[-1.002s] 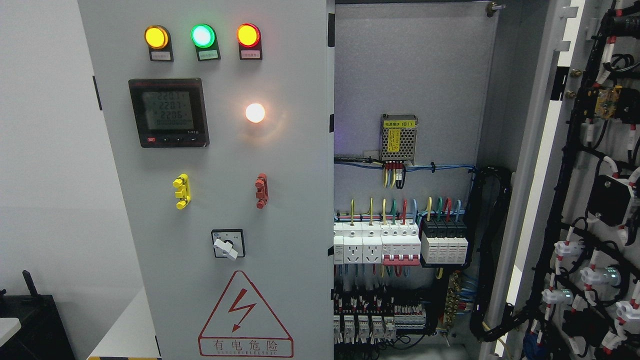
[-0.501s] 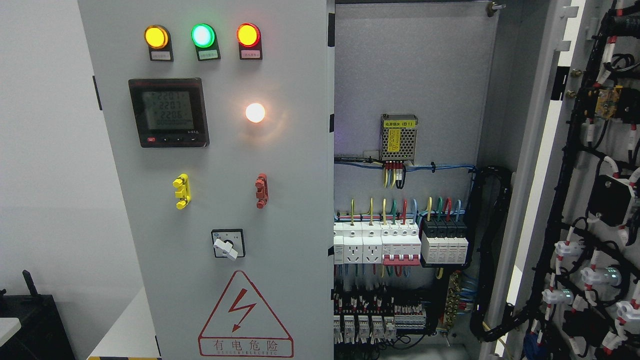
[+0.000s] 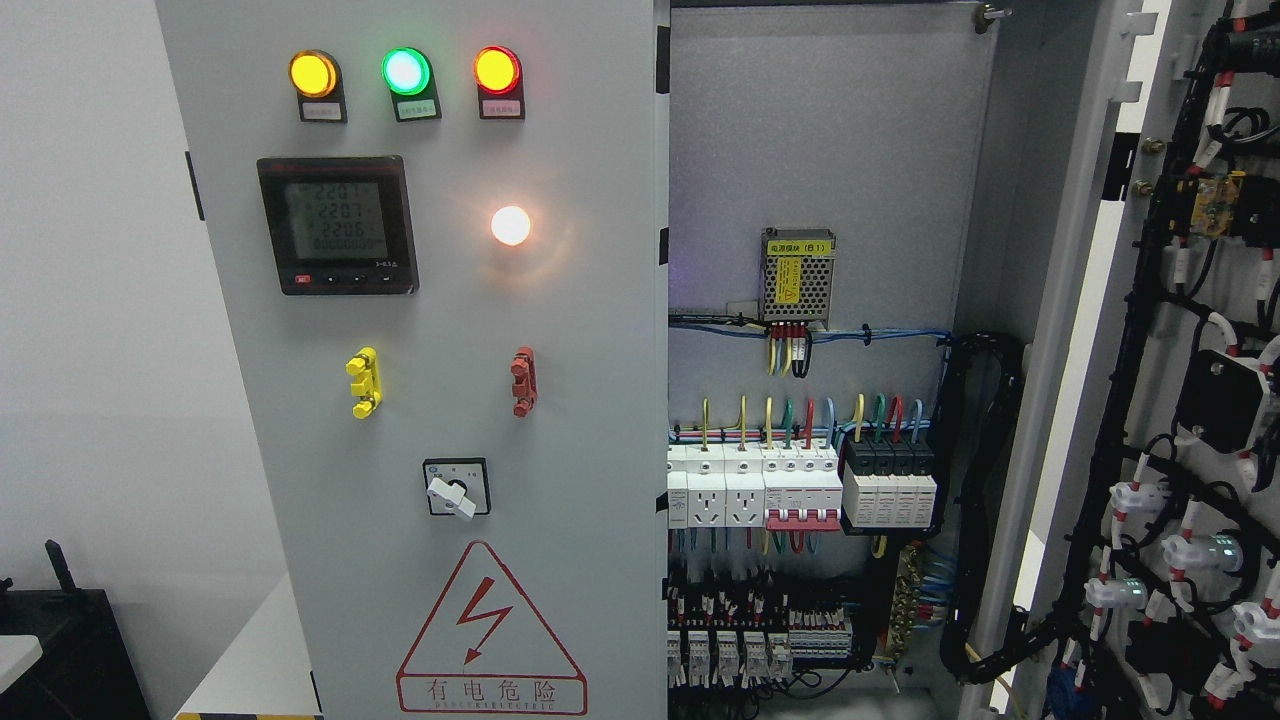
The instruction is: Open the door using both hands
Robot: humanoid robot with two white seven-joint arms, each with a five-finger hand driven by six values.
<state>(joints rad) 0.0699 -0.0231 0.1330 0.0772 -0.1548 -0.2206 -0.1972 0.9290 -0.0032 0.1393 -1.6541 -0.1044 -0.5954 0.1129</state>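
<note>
A grey electrical cabinet fills the head view. Its left door (image 3: pixel 560 300) is closed and carries three lit indicator lamps (image 3: pixel 405 72), a digital meter (image 3: pixel 336 224), a yellow handle (image 3: pixel 364 382), a red handle (image 3: pixel 523 381), a rotary switch (image 3: pixel 455 488) and a red warning triangle (image 3: pixel 489 630). The right door (image 3: pixel 1190 380) stands swung wide open at the right edge, its inner face covered in black wiring. Between them the cabinet interior (image 3: pixel 820 150) is exposed, with a power supply (image 3: pixel 798 278) and rows of breakers (image 3: pixel 800 485). Neither hand nor arm shows.
A white wall (image 3: pixel 90 350) lies left of the cabinet. A dark object (image 3: pixel 60 650) and a white surface (image 3: pixel 250 660) sit at the lower left. Cable bundles (image 3: pixel 985 500) run down the cabinet's right inner side.
</note>
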